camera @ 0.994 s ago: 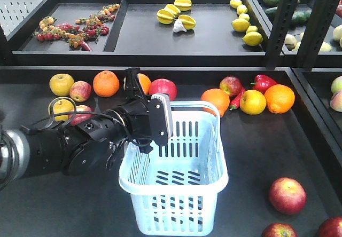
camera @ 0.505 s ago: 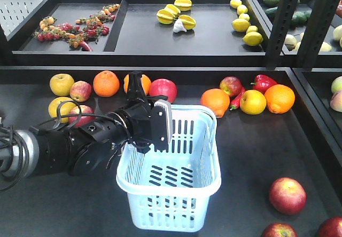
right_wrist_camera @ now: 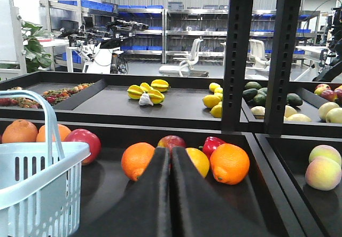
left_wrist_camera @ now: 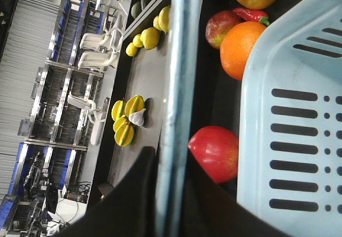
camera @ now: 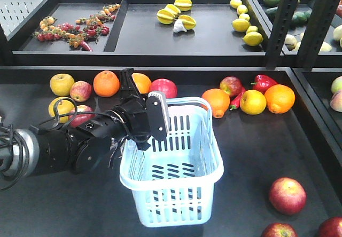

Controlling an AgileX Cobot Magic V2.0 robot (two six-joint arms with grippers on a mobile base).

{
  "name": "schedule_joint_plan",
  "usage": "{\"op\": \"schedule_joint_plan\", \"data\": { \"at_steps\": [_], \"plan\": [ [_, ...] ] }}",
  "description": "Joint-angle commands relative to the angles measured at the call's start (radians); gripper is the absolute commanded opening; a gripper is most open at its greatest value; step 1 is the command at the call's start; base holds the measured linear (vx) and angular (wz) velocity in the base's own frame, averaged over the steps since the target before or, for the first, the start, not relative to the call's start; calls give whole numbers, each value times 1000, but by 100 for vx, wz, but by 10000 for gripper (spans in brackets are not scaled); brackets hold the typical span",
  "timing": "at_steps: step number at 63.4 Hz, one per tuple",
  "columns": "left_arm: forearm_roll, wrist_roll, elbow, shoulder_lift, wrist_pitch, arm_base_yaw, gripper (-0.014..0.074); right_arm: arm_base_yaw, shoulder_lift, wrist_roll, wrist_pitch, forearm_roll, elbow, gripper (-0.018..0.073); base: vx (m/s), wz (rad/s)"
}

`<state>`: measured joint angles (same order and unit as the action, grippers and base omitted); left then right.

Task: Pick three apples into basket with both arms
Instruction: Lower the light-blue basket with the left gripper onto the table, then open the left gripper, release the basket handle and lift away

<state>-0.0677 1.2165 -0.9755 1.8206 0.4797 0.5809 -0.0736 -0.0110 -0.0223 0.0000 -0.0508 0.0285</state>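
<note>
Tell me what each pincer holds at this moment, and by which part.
The left pincer is shut on the basket, gripping it by its hoop handle. The right pincer is shut and holds nothing.

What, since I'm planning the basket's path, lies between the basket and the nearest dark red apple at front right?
Nothing: the exterior front-facing view shows only bare dark tray floor between the basket and that apple.

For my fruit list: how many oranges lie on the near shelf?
4. One orange at back left; one beside it, partly behind the left gripper; one behind the basket; one at far right. More may hide.
</note>
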Motion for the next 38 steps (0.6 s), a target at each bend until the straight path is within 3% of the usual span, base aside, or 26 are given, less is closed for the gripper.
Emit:
{"op": "schedule_joint_plan", "data": {
  "at_steps": [1, 30, 38],
  "plan": [
    [-21, -15, -23, -43, 13, -2, 176, 4, 2, 5, -69, -9, 14, -9, 0, 0],
    [-30, -16, -23, -45, -42, 2, 633, 4, 2, 5, -69, -9, 14, -9, 0, 0],
    [-29, -16, -23, -45, -97, 2, 689, 4, 2, 5, -69, -9, 14, -9, 0, 0]
  ]
}}
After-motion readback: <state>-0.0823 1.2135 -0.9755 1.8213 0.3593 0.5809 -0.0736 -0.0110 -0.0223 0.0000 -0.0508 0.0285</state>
